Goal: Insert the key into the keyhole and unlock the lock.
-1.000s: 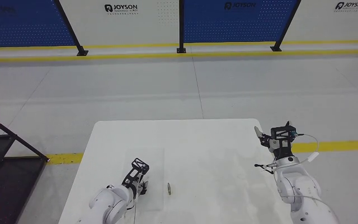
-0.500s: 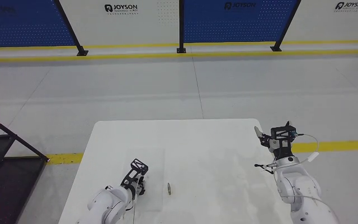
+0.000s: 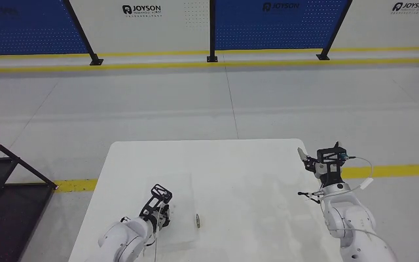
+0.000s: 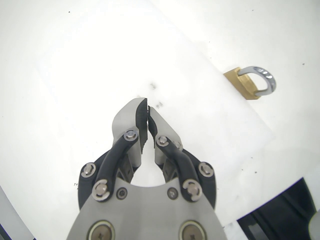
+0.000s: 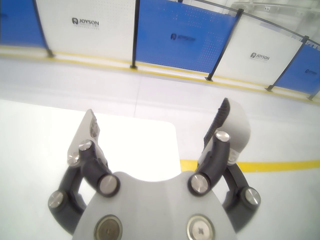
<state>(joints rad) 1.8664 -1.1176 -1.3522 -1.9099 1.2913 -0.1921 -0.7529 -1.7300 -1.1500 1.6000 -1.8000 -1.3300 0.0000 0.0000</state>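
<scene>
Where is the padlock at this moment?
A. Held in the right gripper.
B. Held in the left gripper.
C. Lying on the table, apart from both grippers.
C: the padlock lies on the table, clear of the shut left gripper, and the right gripper is open and empty.

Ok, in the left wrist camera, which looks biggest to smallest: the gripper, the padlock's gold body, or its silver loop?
1. The left gripper, but it's nearest the camera, so that's unsure.
2 and 3. The brass padlock body and its silver shackle look about alike, so no ranking.
</scene>
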